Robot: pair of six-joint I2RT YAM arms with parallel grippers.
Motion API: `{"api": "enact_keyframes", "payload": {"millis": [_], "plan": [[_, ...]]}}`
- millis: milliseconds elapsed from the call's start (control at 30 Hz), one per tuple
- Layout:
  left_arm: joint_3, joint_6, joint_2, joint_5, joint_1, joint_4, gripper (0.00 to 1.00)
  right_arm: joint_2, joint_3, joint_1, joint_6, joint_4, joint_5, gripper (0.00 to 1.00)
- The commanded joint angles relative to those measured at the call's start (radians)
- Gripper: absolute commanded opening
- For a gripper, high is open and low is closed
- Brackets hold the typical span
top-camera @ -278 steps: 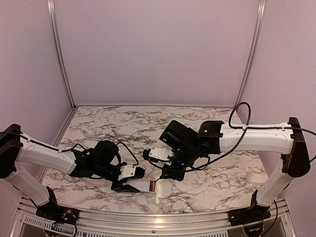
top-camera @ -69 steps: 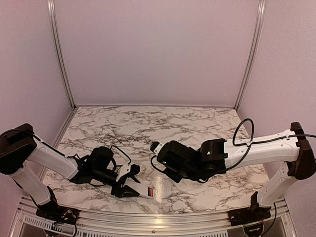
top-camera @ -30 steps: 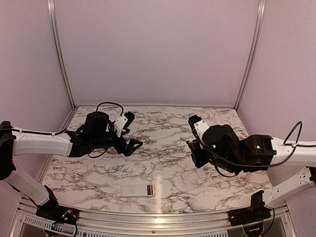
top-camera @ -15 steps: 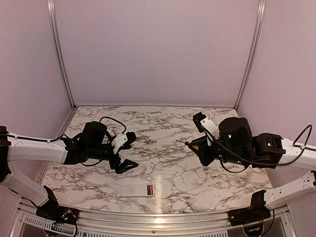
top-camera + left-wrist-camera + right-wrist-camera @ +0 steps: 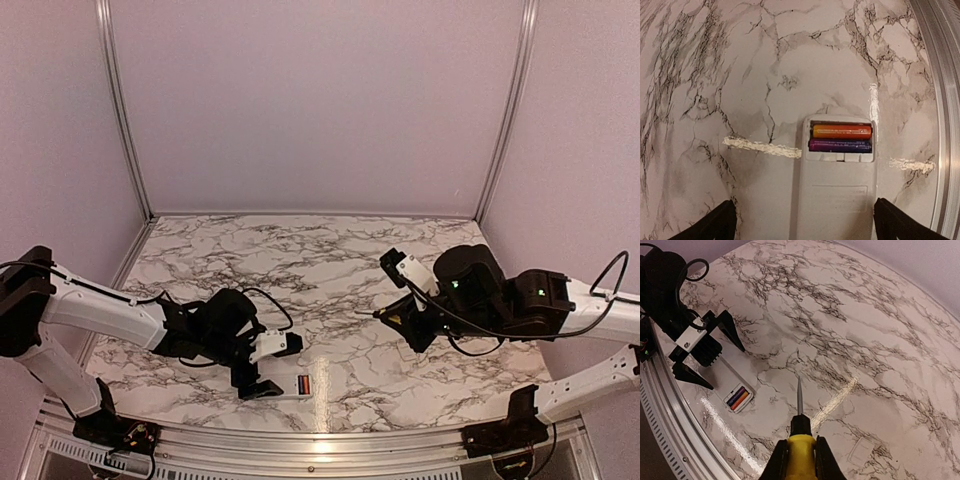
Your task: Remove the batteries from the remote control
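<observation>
Marble table (image 5: 330,250) carried the remote control (image 5: 837,195) by its near edge, both batteries (image 5: 841,138) seated in the compartment, while my left gripper (image 5: 277,368) gaped wide astride it, holding nothing, and my right gripper (image 5: 800,461) pinched the yellow-handled screwdriver (image 5: 800,447) well apart.

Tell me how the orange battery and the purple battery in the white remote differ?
The slim orange battery is bright; the slim purple battery is dark. The orange battery lies nearest the flat white plastic remote control's end, the purple battery just inside it. Both look equally long and lie side by side, uncovered.
</observation>
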Motion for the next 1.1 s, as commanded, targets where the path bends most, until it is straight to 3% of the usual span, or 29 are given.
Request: {"api": "enact_keyframes", "payload": {"millis": [0, 267, 367, 467, 600, 667, 867, 1067], "plan": [[0.046, 0.032, 0.046, -0.039, -0.04, -0.081, 0.99, 0.01, 0.051, -0.004, 0.022, -0.041, -0.009, 0.0], [0.084, 0.058, 0.103, -0.068, -0.079, -0.154, 0.99, -0.014, 0.038, -0.003, 0.051, -0.06, -0.006, 0.0], [0.112, 0.067, 0.152, -0.079, -0.099, -0.178, 0.94, -0.02, 0.041, -0.003, 0.052, -0.075, 0.0, 0.0], [0.136, 0.065, 0.193, -0.094, -0.109, -0.193, 0.84, -0.034, 0.036, -0.003, 0.06, -0.091, 0.005, 0.0], [0.145, 0.071, 0.216, -0.09, -0.113, -0.19, 0.53, -0.063, 0.019, -0.003, 0.076, -0.102, 0.003, 0.0], [0.133, 0.07, 0.203, -0.08, -0.113, -0.162, 0.47, -0.078, 0.017, -0.003, 0.083, -0.111, 0.003, 0.0], [0.179, 0.017, 0.196, 0.0, -0.122, -0.054, 0.43, -0.113, 0.03, -0.003, 0.066, -0.166, 0.016, 0.0], [0.274, 0.016, 0.288, 0.017, -0.136, -0.058, 0.48, -0.134, 0.044, -0.003, 0.059, -0.193, 0.02, 0.0]]}}
